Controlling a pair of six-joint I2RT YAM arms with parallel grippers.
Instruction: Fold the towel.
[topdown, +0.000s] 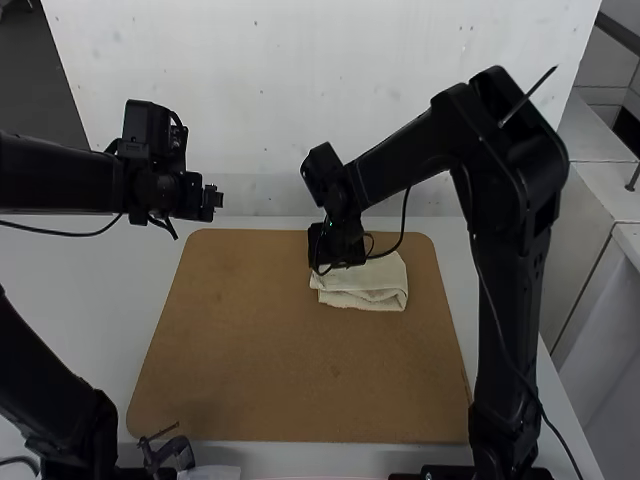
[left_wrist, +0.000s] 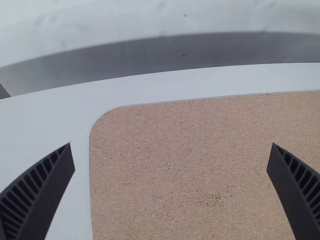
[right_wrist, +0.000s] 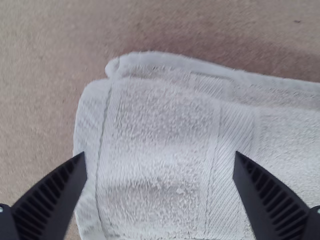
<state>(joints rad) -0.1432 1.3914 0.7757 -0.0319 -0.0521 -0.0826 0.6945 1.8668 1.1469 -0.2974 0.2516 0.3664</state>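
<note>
Left claw (left_wrist: 171, 145): spread wide, near the far left corner of the board (topdown: 250, 350). Right claw (right_wrist: 160, 154): spread wide, over the folded towel (topdown: 372, 289), slightly right of centre; layers could be skewed if only the top is pinched.

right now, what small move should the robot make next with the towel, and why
I'd probably ease the right pincer down and pinch the towel's top layer to even it up. The pincer is open over the folded towel, and a lower layer sticks out past the top one, so the edges likely need matching.
</note>
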